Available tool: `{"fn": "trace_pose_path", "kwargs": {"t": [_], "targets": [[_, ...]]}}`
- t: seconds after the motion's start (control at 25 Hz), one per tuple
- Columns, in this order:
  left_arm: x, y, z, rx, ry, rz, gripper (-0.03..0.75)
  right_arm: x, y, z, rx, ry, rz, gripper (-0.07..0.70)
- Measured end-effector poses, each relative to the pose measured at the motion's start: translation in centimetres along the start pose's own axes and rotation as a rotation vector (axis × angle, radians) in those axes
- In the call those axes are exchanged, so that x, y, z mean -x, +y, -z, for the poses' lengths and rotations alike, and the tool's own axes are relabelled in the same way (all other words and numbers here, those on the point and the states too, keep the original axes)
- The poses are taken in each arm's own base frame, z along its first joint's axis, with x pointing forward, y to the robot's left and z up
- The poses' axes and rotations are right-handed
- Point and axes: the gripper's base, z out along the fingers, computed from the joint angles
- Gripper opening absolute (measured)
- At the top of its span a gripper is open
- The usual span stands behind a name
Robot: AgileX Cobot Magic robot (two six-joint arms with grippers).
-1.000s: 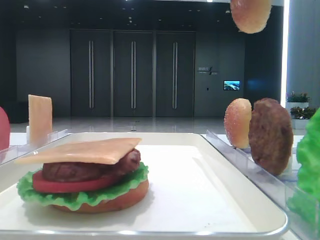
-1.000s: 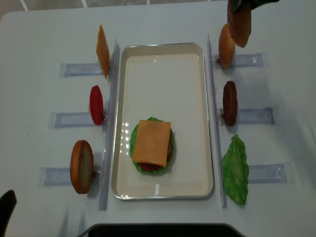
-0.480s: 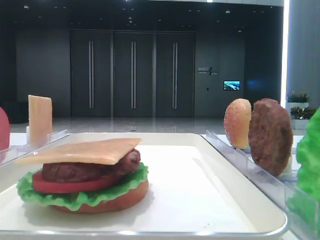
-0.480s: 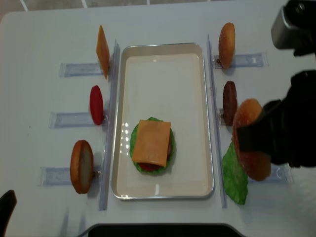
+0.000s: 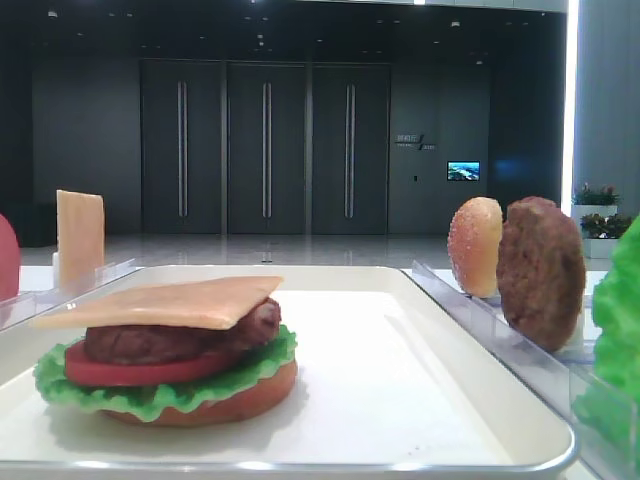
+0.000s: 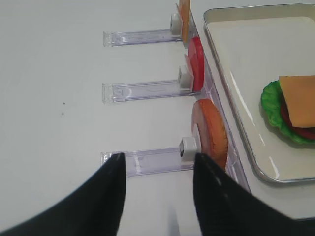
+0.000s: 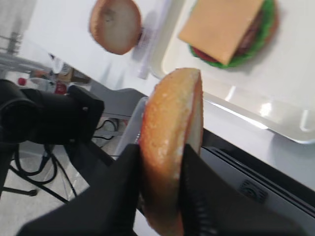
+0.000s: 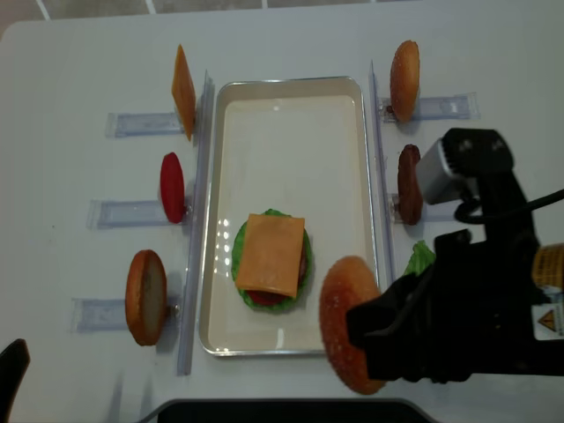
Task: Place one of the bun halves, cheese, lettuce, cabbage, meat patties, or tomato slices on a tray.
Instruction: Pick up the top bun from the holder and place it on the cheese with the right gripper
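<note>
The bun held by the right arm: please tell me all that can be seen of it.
The bun top is a golden-brown dome with a grainy speckled crust and a paler flat face. It stands on edge in the air, clamped between the black jaws of the right gripper, over the near right corner of the tray. Nothing else touches it.

- sesame-speckled bun top [image 8: 351, 323] is up on edge, pinched in the right gripper's [image 8: 374, 330] jaws over the white tray's [image 8: 291, 92] near right corner
- cheese [image 8: 270, 255] is topping the stack on the tray
</note>
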Motion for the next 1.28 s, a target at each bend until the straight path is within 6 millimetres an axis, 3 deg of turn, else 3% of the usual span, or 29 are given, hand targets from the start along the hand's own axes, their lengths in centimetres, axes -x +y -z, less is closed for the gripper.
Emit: {"fn": "trace_pose_path", "kwargs": {"t": [0.32,0.64,1.0,1.28], "targets": [[0.0,0.0,0.0,0.000,0.000,0.000,0.345,1.8,-0.5,-5.9,0.182,0.011,0.032,0.172],[0.0,0.0,0.0,0.000,0.000,0.000,0.345,5.6,-3.7,-10.4,0.441,-0.028,-0.029,0.172],[0.0,0.0,0.0,0.000,0.000,0.000,0.345,7.6,-9.0,-12.7,0.476,-0.064,-0.101,0.171],[0.0,0.0,0.0,0.000,0.000,0.000,0.345,7.7,-10.5,-13.6,0.483,-0.059,-0.135,0.171]]}}
